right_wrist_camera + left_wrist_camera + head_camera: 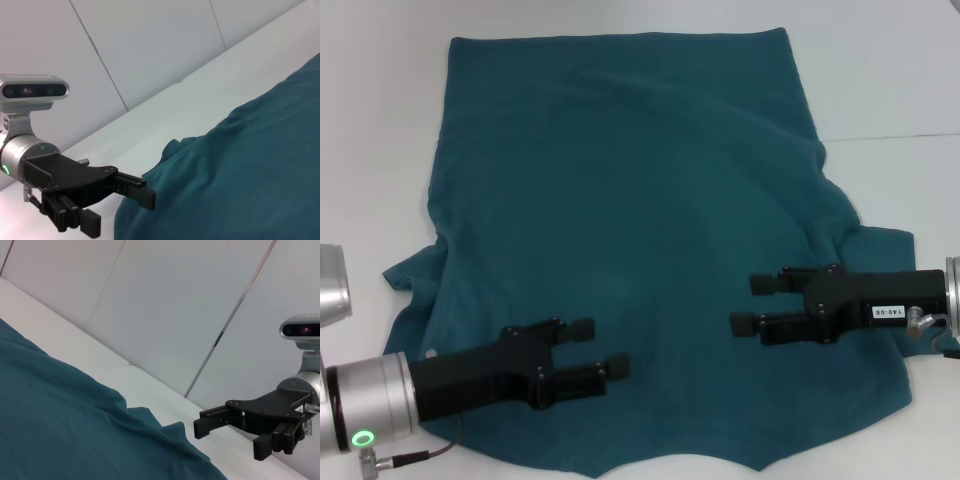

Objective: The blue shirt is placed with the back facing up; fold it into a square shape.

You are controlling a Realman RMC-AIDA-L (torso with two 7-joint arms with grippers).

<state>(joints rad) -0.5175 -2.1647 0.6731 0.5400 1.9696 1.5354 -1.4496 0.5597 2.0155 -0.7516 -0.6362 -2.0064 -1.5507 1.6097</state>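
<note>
Left pincer (pixel 598 349), right pincer (pixel 754 304), blue shirt (pixel 630 200)

We see the blue shirt (pixel 630 230) spread flat on the bench (pixel 890 70). Left end effector (pixel 596 349) over its near left part, right end effector (pixel 752 304) over its near right; most of the shirt lies beyond both, some between them.
</note>
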